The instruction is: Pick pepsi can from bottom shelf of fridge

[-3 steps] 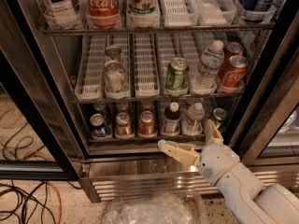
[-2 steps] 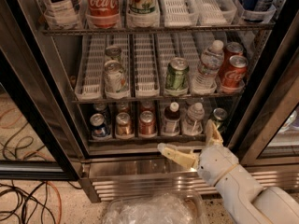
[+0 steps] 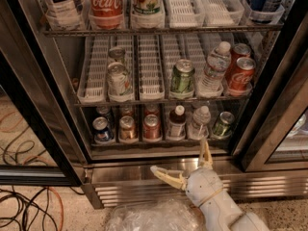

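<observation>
The pepsi can [image 3: 102,130], blue with a silver top, stands at the left end of the bottom shelf [image 3: 159,144] of the fridge [image 3: 53,114], whose door is open. My gripper [image 3: 179,155] is open, its two pale fingers spread wide. It hovers in front of the ribbed steel base panel [image 3: 144,189], below the shelf and to the right of the pepsi can. It holds nothing and touches no can.
Right of the pepsi can stand an orange-brown can [image 3: 127,128], a red can [image 3: 151,127], a dark bottle [image 3: 177,123], a water bottle [image 3: 198,121] and a green can [image 3: 223,124]. Clear plastic [image 3: 154,218] lies below. Cables [image 3: 24,211] cross the floor at left.
My gripper has moved a little left and down, away from the shelf's right end. The cans and bottles have not moved.
</observation>
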Controlling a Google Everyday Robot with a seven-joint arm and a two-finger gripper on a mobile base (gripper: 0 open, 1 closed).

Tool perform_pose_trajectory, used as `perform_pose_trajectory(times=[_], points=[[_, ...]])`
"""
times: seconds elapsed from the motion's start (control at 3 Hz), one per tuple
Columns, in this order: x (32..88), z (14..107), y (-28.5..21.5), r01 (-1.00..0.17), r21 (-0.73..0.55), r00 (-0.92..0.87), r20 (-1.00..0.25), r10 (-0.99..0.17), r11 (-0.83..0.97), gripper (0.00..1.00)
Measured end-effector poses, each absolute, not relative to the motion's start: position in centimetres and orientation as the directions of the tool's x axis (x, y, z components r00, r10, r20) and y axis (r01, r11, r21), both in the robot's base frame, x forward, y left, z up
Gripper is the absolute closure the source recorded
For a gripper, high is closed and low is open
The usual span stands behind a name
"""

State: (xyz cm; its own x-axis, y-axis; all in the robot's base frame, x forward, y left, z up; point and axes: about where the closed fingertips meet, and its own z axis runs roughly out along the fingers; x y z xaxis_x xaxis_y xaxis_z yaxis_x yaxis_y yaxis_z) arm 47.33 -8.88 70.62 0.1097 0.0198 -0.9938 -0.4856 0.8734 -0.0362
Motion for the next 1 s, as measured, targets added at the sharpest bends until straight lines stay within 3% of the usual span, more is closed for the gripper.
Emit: perform_pose_trajectory(times=[0.33,1.0], points=[[47.4,69.59,-8.86,-0.48,0.006,0.108,-0.992,0.066,0.877,0.0],[48.32,68.61,-7.98,-0.488,-0.011,0.067,-0.997,0.025,0.873,0.0]])
